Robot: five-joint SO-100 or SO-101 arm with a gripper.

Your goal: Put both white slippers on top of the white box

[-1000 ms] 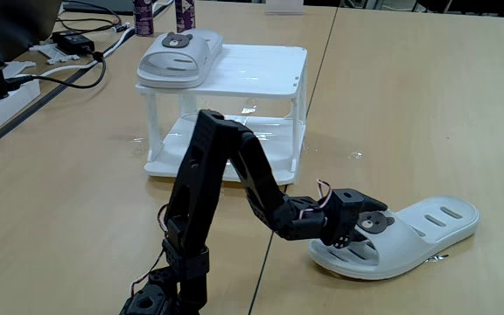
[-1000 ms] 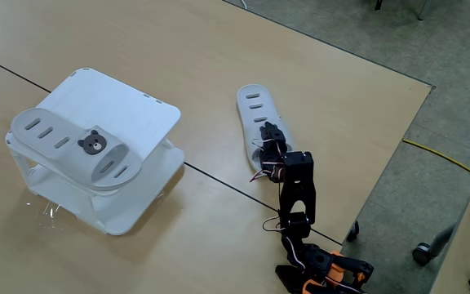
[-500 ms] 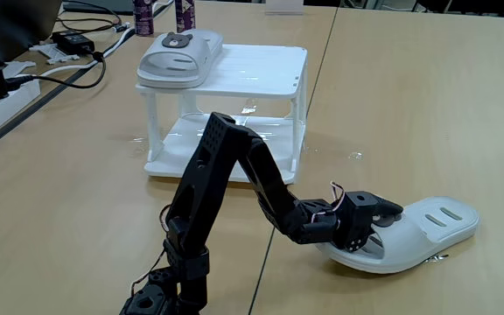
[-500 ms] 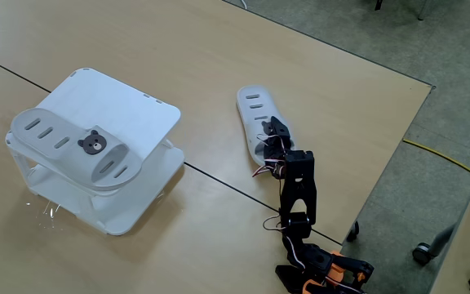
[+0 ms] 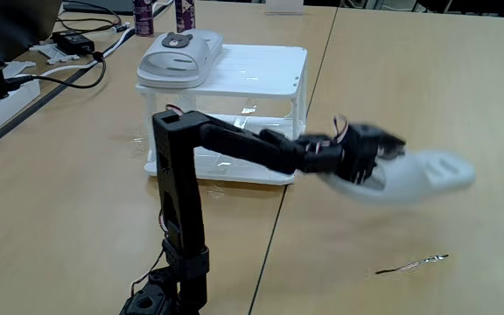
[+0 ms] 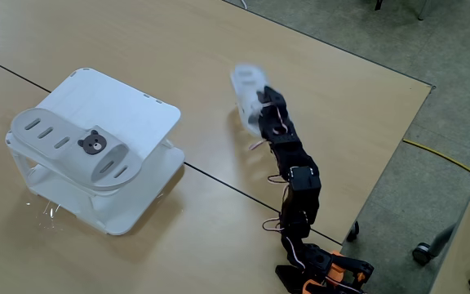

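1. Gripping an off-white rubber slide sandal (image 5: pixel 418 175) at its strap end, the black two-finger gripper (image 5: pixel 376 164) has its jaws closed on it at the centre right of a fixed view; the same sandal (image 6: pixel 246 84) shows motion-blurred at upper centre of the other fixed view, in the gripper (image 6: pixel 261 104)
2. That held sandal hangs clear of the light wooden table (image 5: pixel 409 79), heel end pointing toward the right edge of the frame
3. The arm stretches out nearly level from its upright black post at lower left
4. A second off-white sandal with a grey-brown bear-face badge (image 5: pixel 180 56) lies flat on the solid top of the white plastic two-tier stand (image 5: pixel 261 74), at its left end
5. In the other fixed view this sandal (image 6: pixel 68 147) sits on the stand (image 6: pixel 129 110) at centre left, well apart from the held one
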